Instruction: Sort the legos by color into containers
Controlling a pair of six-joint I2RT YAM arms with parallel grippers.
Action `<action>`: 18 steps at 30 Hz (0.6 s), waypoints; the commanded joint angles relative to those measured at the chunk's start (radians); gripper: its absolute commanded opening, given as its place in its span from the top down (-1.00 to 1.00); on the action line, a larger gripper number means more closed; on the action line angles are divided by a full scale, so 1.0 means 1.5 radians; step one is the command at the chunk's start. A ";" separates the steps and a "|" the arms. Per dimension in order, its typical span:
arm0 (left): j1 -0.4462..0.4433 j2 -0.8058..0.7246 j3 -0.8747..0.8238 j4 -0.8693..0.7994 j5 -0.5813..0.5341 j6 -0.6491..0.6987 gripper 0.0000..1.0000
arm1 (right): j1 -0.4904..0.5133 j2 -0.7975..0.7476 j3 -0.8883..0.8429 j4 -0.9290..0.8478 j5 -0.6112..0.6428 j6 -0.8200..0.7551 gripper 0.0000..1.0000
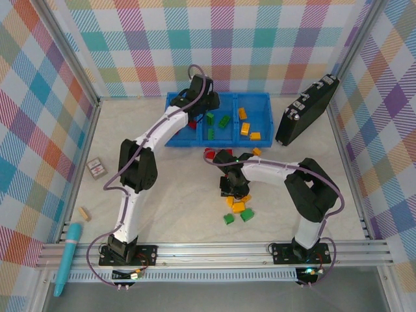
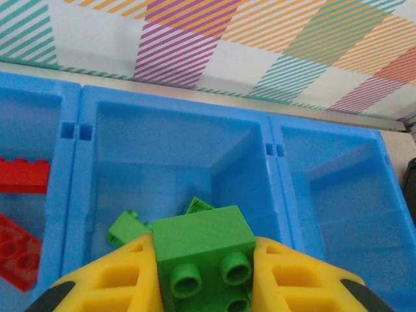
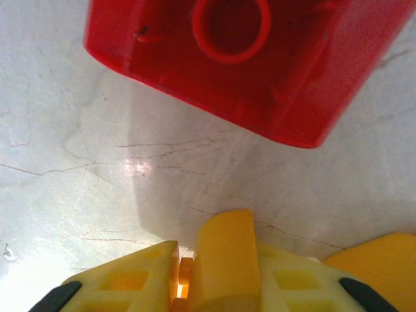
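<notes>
Legos [image 1: 238, 207] are split between a pale marbled table [image 1: 162, 188] and the blue tray [image 1: 253, 96] at its far side, which has three compartments in a row. A black case [image 1: 307, 110] stands tilted just right of the tray. The left arm [image 1: 162, 130] reaches over the tray's left end, and the right arm [image 1: 273, 170] bends in toward the middle of the table.

In the tray, the left compartment [image 2: 32, 123] holds red bricks [image 2: 23, 175], the middle compartment [image 2: 169, 156] holds green bricks [image 1: 223, 121], and the right compartment [image 1: 260, 107] holds yellow-orange bricks [image 1: 245, 129].

The left hand [image 2: 203, 260] hangs over the middle compartment, its yellow fingers [image 2: 110, 279] clamped on a green brick [image 2: 203, 244] whose studs face the wrist camera. The right hand [image 3: 218, 276] is low over the table, closing on a yellow-orange piece [image 3: 224, 247]; whether that piece touches the table cannot be told. Just ahead of it a red brick [image 3: 221, 71] lies on the table with its hollow underside showing.

Close beside the right hand, two loose green pieces [image 1: 229, 219] lie among yellow-orange ones. A small grey card [image 1: 95, 168] lies well apart at the left.
</notes>
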 commanded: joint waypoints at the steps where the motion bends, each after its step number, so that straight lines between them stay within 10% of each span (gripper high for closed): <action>1: 0.007 0.036 0.065 -0.030 0.015 0.011 0.64 | 0.006 -0.025 0.012 -0.027 0.011 -0.018 0.45; 10: 0.009 0.094 0.076 -0.021 0.041 -0.042 0.61 | 0.000 -0.131 0.067 -0.070 0.077 -0.123 0.53; 18: 0.017 0.108 0.069 -0.029 0.074 -0.082 0.07 | -0.049 -0.175 0.128 -0.077 0.076 -0.225 0.53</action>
